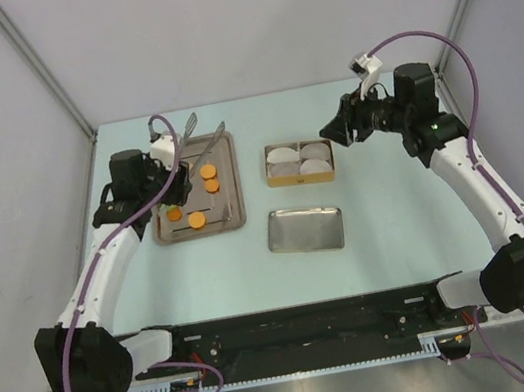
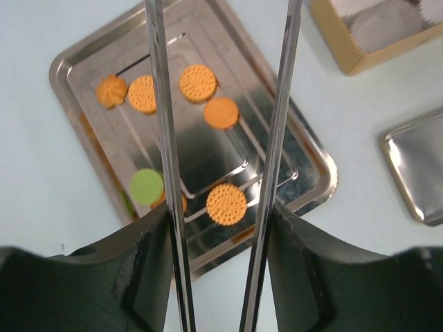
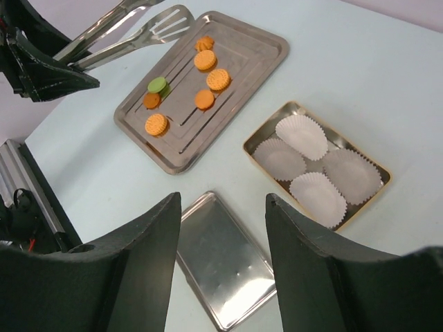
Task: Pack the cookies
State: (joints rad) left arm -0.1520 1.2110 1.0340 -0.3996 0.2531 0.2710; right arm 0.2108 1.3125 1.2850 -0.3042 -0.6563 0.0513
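Orange cookies (image 2: pixel 197 83) and one green cookie (image 2: pixel 147 185) lie loose in the steel tray (image 2: pixel 325 176) on the left of the surface (image 1: pixel 399 223). The left tool (image 2: pixel 218 232) hangs over that tray, pinching metal tongs (image 2: pixel 163 138). The tongs' two arms stand apart, and their tips reach past the tray's far rim. The right tool (image 3: pixel 223 207) is spread and holds nothing, raised beside the box (image 1: pixel 302 179). Four white liners (image 3: pixel 301 136) fill the box. A smaller tray (image 3: pixel 228 263), also steel, lies just on its near side.
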